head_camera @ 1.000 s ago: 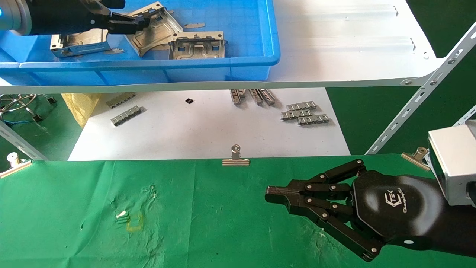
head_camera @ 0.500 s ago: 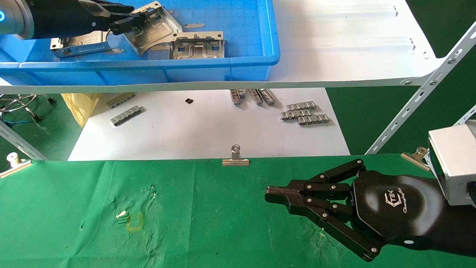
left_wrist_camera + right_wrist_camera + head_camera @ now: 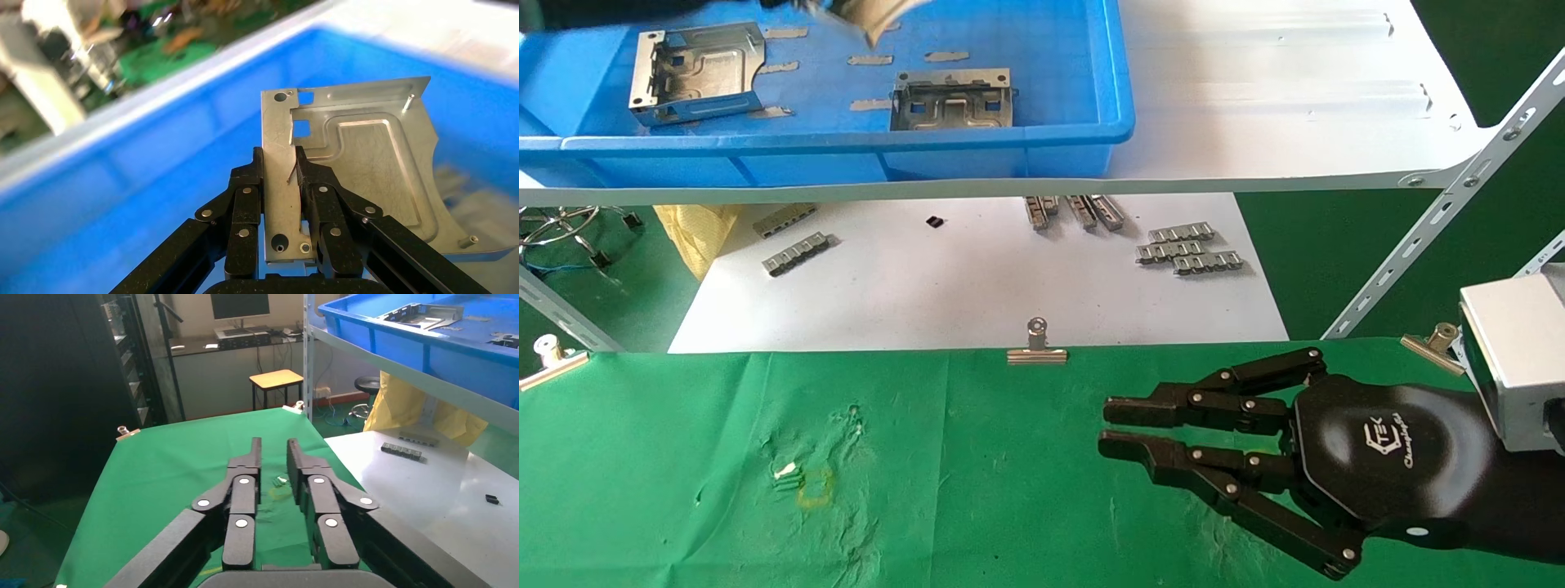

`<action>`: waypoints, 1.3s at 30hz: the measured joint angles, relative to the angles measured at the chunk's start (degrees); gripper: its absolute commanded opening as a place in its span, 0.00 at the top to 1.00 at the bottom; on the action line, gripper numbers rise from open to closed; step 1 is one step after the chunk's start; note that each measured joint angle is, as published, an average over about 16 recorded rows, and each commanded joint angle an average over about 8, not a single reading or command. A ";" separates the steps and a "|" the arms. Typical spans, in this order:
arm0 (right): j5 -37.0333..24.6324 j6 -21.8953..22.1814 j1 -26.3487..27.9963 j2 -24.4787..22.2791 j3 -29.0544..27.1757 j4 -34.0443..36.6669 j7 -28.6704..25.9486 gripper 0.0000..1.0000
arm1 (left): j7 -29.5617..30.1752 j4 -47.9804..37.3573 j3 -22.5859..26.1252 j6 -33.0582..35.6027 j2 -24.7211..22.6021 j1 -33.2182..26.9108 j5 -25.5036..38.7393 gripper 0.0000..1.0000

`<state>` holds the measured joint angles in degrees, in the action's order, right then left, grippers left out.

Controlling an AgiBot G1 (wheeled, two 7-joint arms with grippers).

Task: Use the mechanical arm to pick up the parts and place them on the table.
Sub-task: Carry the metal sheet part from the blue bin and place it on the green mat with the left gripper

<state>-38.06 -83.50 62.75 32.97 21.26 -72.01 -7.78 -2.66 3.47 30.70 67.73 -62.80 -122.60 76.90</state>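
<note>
Your left gripper [image 3: 278, 177] is clamped on the flat flange edge of one sheet-metal bracket [image 3: 361, 171], holding it up over the blue plastic bin [image 3: 1083, 98]; in the head view only a blurred corner of that bracket [image 3: 878, 12] shows at the top of the frame, with the arm mostly out of sight. Treat the part as stiff and light but slick: it is thin stamped metal, so it likely will not flex, yet a bare-metal flange pinched between narrow fingers [image 3: 245, 196] can pivot or slide. The hold sits at one side rather than the middle, so the broad plate hangs out from the jaws to one side; move gently to keep it from swinging. The gripped flange runs lengthwise along the fingers and points away from the wrist, while the embossed face looks toward the wrist camera and the curved cut-out corner lies on the far side from the grip. Two more brackets remain in the bin, one at the robot's left [image 3: 695, 69] and one nearer the middle [image 3: 952, 100], both lying flat with side walls up; their raised walls look like the best place to take hold. Your right gripper [image 3: 1103, 425] hovers well above the green cloth table [image 3: 682, 457], fingers slightly apart and holding nothing.
</note>
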 measured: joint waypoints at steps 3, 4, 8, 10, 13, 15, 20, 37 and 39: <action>0.00 0.00 0.00 0.00 0.00 0.00 0.00 0.00 | -1.57 1.11 -0.62 5.99 1.36 -0.39 -1.12 1.00; 0.00 0.00 0.00 0.00 0.00 0.00 0.00 0.00 | -2.12 1.50 -0.78 7.99 1.83 -0.45 -1.47 1.00; 0.00 0.00 0.00 0.00 0.00 0.00 0.00 0.00 | -4.40 3.64 -1.04 15.36 3.83 0.04 -2.81 1.00; 0.00 0.00 0.00 0.00 0.00 0.00 0.00 0.00 | -5.42 5.42 -0.91 18.45 4.98 0.91 -3.74 1.00; 0.00 0.00 0.00 0.00 0.00 0.00 0.00 0.00 | -6.28 9.46 -0.39 22.02 7.23 3.34 -6.23 1.00; 0.00 0.00 0.00 0.00 0.01 0.00 0.00 0.00 | -6.48 13.11 0.29 23.51 9.17 5.70 -8.63 1.00; 0.00 0.00 0.00 0.00 0.01 0.00 0.00 0.00 | -7.35 23.42 3.29 24.26 14.92 13.25 -15.01 1.00; 0.01 0.00 0.00 0.00 0.01 0.00 0.01 0.00 | -34.86 28.37 15.20 22.54 22.84 29.57 -15.28 1.00; 0.01 0.01 0.00 -0.01 0.01 0.00 0.01 0.00 | -38.00 26.56 15.88 22.60 22.36 30.07 -14.93 1.00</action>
<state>-38.05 -83.49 62.75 32.96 21.27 -72.01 -7.77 -40.66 30.03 46.58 90.33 -40.44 -92.53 61.97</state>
